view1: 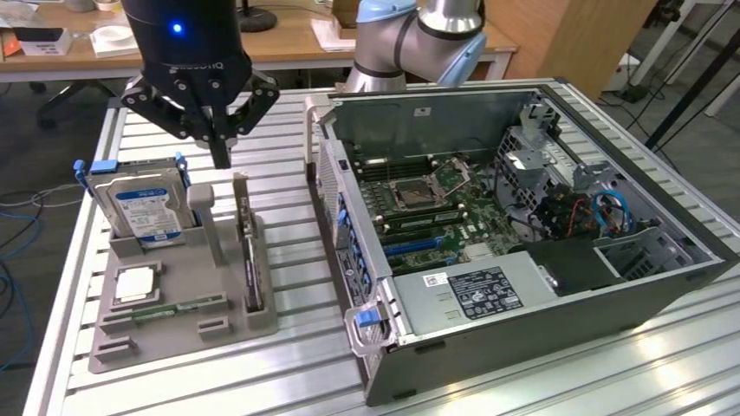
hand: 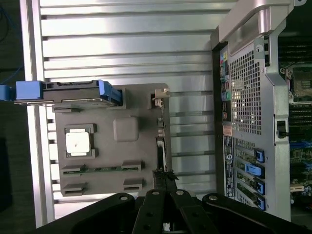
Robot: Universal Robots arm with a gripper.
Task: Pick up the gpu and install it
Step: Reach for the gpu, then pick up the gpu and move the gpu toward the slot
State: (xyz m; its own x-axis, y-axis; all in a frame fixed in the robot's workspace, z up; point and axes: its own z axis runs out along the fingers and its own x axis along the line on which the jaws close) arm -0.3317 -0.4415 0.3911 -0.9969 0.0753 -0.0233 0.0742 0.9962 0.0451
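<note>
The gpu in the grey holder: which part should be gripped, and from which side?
Grip the gpu probably at its upper long edge, coming straight down from above. It stands on edge in a slot of the grey holder, so only that edge is free; pinch across its thin faces.

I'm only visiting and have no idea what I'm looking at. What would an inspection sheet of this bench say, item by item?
Surface: slatted metal table carrying a grey holder and an open computer case.
Job's things: gpu stands on edge in a slot of the holder, not yet installed.
Clutter: hard drive, processor chip and memory stick, all in the holder.
Grippers: gripper shut, empty, hanging above the holder near the gpu's end.
Cables: blue cables inside the case; a blue cable off the table at the exterior view's left.
Surroundings: wooden desk behind the table.
</note>
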